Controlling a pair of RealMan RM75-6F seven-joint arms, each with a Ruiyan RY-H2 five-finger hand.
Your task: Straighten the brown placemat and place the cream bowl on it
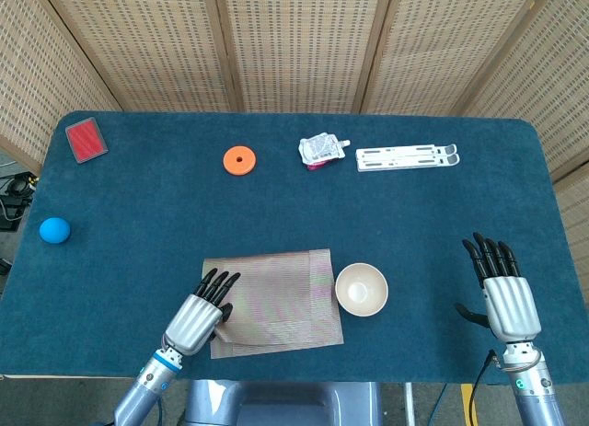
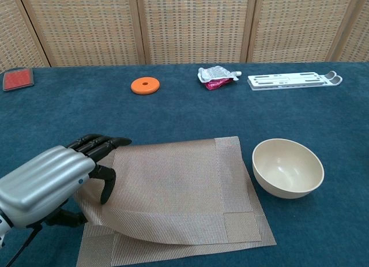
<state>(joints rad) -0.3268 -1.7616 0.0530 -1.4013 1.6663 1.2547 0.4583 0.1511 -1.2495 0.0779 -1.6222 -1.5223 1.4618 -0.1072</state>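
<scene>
Brown placemat (image 2: 179, 192), apparently doubled over and pinched at its lifted near-left edge by the left robot hand (image 2: 55, 177), needs peeling outward, low and slow, to lie flat without nudging the cream bowl (image 2: 287, 167) just beside it.

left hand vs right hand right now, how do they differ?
The left hand grips the brown placemat by its left edge, lifting it; the right hand holds nothing, fingers apart. The left shows in both views, the right only in the head view. Both sit near the table's front edge.
</scene>
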